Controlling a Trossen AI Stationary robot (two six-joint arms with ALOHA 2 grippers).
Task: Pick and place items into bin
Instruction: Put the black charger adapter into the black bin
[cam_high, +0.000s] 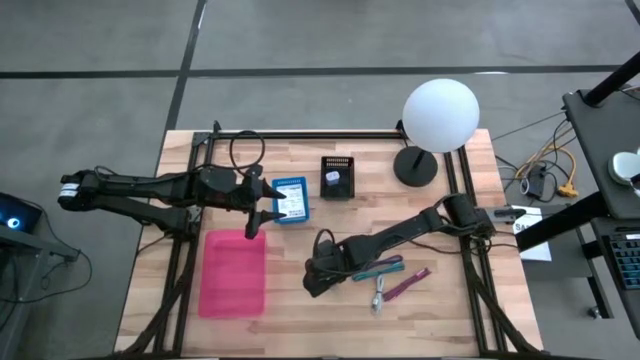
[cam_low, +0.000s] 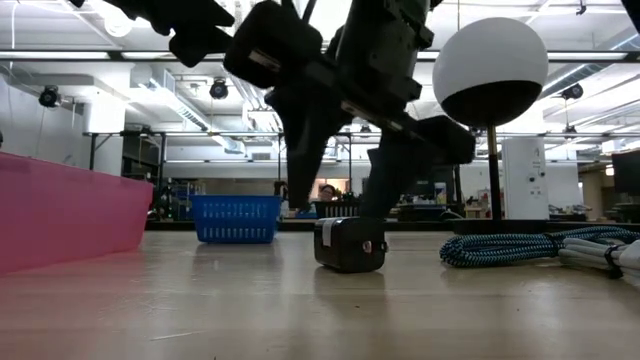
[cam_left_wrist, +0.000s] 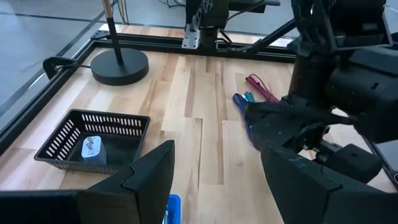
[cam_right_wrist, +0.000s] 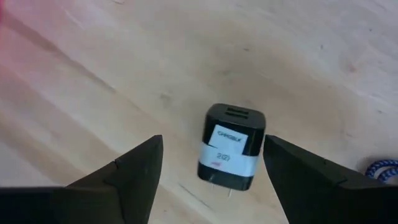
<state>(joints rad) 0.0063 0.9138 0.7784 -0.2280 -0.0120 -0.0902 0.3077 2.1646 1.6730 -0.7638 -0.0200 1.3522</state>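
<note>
Poised with fingers spread above a small black charger block (cam_right_wrist: 231, 147) lying on bare wood between them, near the pink bin (cam_high: 233, 272): right gripper (cam_right_wrist: 214, 165), nearer than the open left gripper (cam_high: 262, 211)

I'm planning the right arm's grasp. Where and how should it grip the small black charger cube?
Probably across the charger's two flat sides, coming straight down. It lies flat on the table, label up, between the right gripper's open jaws, with nothing crowding it.
</note>
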